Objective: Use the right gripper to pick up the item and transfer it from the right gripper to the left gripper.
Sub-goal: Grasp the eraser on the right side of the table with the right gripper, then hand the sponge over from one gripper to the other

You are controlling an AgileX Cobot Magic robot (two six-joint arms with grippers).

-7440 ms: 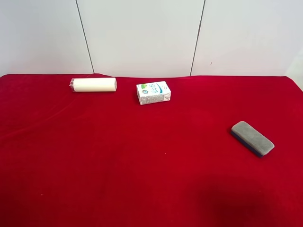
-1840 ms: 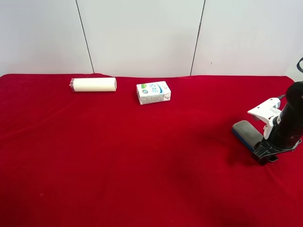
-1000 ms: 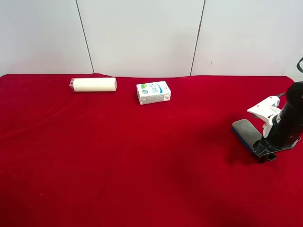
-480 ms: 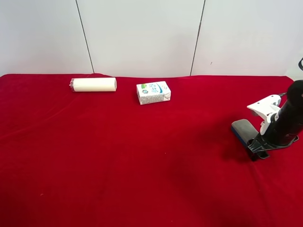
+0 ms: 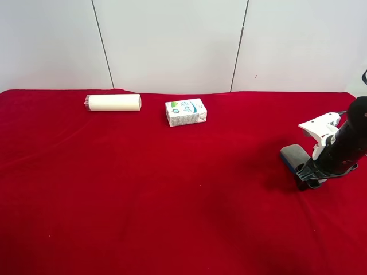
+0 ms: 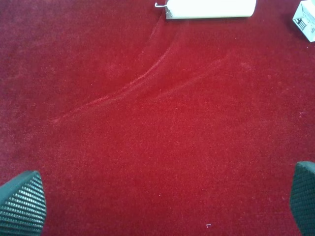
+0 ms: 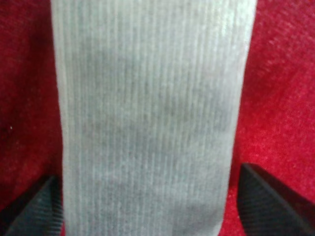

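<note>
The item, a board eraser with a grey felt face, lies flat on the red cloth at the exterior high view's right. My right gripper, on the arm with the white housing, stands over its near half. In the right wrist view the felt fills the frame, with one black finger beside each long side. The jaws straddle the eraser closely and look open, not clamped. My left gripper is open over bare cloth in its wrist view and is out of the exterior high view.
A cream cylinder and a white printed carton lie near the back of the red cloth. The left wrist view also catches the cylinder, the carton and a curved crease in the cloth.
My right gripper has come in from the right and down over the eraser, while the eraser has stayed almost in place. The left gripper's earlier state is not shown.
</note>
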